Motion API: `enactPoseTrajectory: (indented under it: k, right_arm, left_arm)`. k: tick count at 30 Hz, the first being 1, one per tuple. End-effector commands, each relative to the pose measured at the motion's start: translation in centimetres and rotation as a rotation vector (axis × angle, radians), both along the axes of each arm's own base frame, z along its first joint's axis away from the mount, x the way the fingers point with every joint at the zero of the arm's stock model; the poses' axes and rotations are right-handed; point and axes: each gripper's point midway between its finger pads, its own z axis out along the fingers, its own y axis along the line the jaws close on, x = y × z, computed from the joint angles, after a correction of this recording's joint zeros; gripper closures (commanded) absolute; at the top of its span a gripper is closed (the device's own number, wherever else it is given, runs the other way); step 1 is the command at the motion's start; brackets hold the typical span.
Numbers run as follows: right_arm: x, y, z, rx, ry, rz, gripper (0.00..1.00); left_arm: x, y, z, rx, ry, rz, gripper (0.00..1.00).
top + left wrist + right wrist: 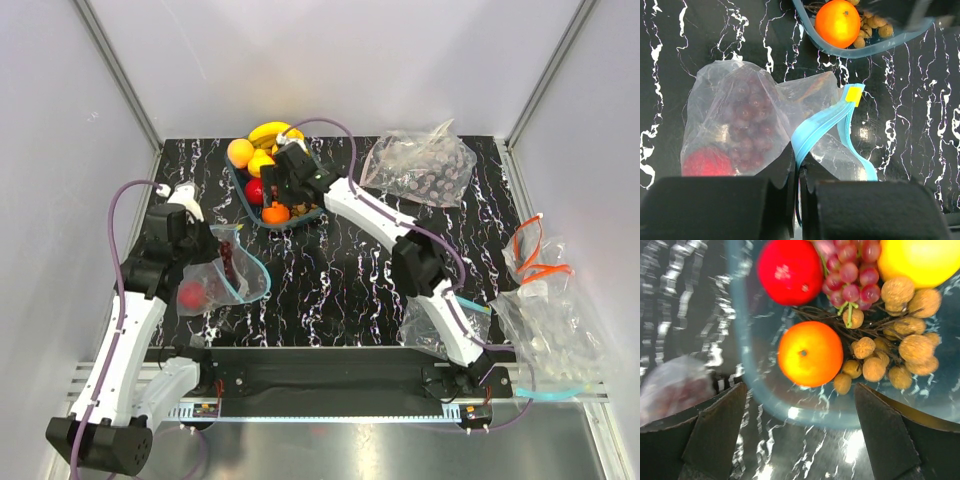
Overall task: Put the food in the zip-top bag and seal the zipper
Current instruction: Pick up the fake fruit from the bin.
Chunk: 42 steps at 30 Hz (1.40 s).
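The tabletop (340, 270) is black with white marble-like veins. It sits inside a booth of plain pale walls with aluminium posts at the far corners and a metal rail along the near edge.

At 11 o'clock on the tabletop stands a translucent blue bowl (237, 192). It holds a banana (270, 130) at its far rim, yellow fruits (258, 160), a red apple (790, 270), a bunch of red-purple grapes (852, 270), a tan nut cluster (890, 355) and an orange (810, 354). The right hand (800, 435) hangs over the bowl's near side with its fingers spread wide. The orange lies between them and nothing is gripped.

At 9 o'clock lies the zip-top bag (215, 280), slumped on the tabletop just beside the bowl's near-left corner. Inside it are dark purple grapes (745, 120) and a second red apple (705, 162), which lies against the bag's near-left side. The light-blue zipper (815, 130) loops up from the bag's mouth and carries a yellow tab (854, 95) at its far end. The left hand (796, 165) is pinched narrow on this strip, its fingers pressed together around it.

At 1 o'clock lies a wrinkled clear bag (420, 165). At 4 o'clock, a heap of clear bags (550, 340) rests at the tabletop's right edge.
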Motion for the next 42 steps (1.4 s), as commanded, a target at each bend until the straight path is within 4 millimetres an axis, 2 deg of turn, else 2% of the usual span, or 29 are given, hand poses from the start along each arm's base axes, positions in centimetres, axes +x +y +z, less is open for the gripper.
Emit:
enactPoseTrajectory:
  k: [1,2,3,5,6,8,9,11,14,15,16,17,18,19,21,23,24,27,32,36,37,38,42]
  right_arm:
    - [1.3,0.2,-1.1,-0.016,-0.003,-0.028,0.05]
    - [1.5,0.5,-0.9,-0.002,-0.003,-0.032,0.05]
    - [1.7,0.7,-2.6,-0.016,0.021,-0.034,0.05]
    - [1.7,1.2,-3.9,-0.008,0.05,-0.033,0.05]
    - [1.7,1.6,-5.2,-0.012,0.07,-0.03,0.05]
    - [1.6,2.2,-6.2,0.003,0.096,-0.021,0.05]
    - [1.3,2.5,-7.6,-0.006,0.12,-0.014,0.06]
    - [0.8,2.7,-8.4,-0.009,0.143,-0.006,0.08]
    - [0.2,2.2,-9.4,-0.047,0.164,-0.023,0.22]
    - [0.1,2.0,-8.8,-0.048,0.159,-0.026,0.27]
    - [0.3,1.7,-8.8,-0.059,0.151,-0.036,0.37]
    - [0.2,1.4,-8.9,-0.067,0.15,-0.041,0.41]
    - [0.3,1.3,-7.5,-0.056,0.127,-0.04,0.46]
    - [0.3,1.2,-6.9,-0.058,0.111,-0.037,0.48]
    - [0.5,0.9,-4.4,-0.038,0.067,-0.039,0.48]
    - [0.8,0.4,-2.9,-0.034,0.026,-0.038,0.48]
    - [0.8,0.2,-0.3,-0.004,-0.013,-0.034,0.48]
    - [0.5,-0.3,2.8,0.04,-0.089,-0.021,0.49]
    - [-1.0,-1.0,5.1,0.103,-0.135,0.011,0.5]
    - [-2.5,-1.7,6.0,0.124,-0.135,0.042,0.5]
    - [-3.1,-2.0,5.1,0.126,-0.128,0.051,0.5]
    - [-3.8,-2.3,7.1,0.163,-0.153,0.067,0.49]
    - [-7.9,-2.3,8.7,0.21,-0.189,0.157,0.49]
  left_arm:
    - [0.9,-0.5,1.6,-0.015,-0.086,-0.027,0.95]
    - [0.9,-0.6,1.7,-0.016,-0.089,-0.028,0.94]
    - [0.9,-0.6,1.6,-0.017,-0.085,-0.028,0.94]
    - [0.9,-0.6,1.4,-0.017,-0.076,-0.029,0.94]
    - [0.9,-0.6,1.3,-0.018,-0.073,-0.031,0.94]
    - [0.8,-0.8,1.2,-0.018,-0.07,-0.037,0.94]
    - [0.8,-0.9,1.3,-0.018,-0.073,-0.04,0.94]
    - [0.7,-0.9,1.4,-0.016,-0.076,-0.039,0.94]
    - [0.6,-1.2,1.4,-0.019,-0.082,-0.052,0.94]
    - [0.6,-1.3,1.5,-0.019,-0.083,-0.055,0.94]
    - [0.6,-1.5,1.5,-0.023,-0.083,-0.064,0.94]
    - [0.6,-1.6,1.6,-0.025,-0.084,-0.067,0.94]
    - [0.7,-1.7,1.5,-0.024,-0.079,-0.071,0.94]
    - [0.6,-1.8,1.4,-0.026,-0.076,-0.075,0.94]
    - [0.7,-1.8,1.0,-0.026,-0.062,-0.077,0.94]
    - [0.7,-2.0,0.9,-0.032,-0.06,-0.084,0.94]
    - [0.8,-2.0,0.8,-0.031,-0.052,-0.085,0.94]
    - [1.0,-2.3,0.4,-0.037,-0.034,-0.093,0.93]
    - [1.3,-2.9,0.0,-0.053,0.005,-0.112,0.93]
    - [1.3,-3.0,0.1,-0.054,0.013,-0.119,0.93]
    - [1.4,-3.1,0.1,-0.054,0.019,-0.121,0.93]
    - [1.4,-3.3,0.1,-0.054,0.03,-0.127,0.92]
    - [1.1,-3.9,0.2,-0.053,0.065,-0.15,0.92]
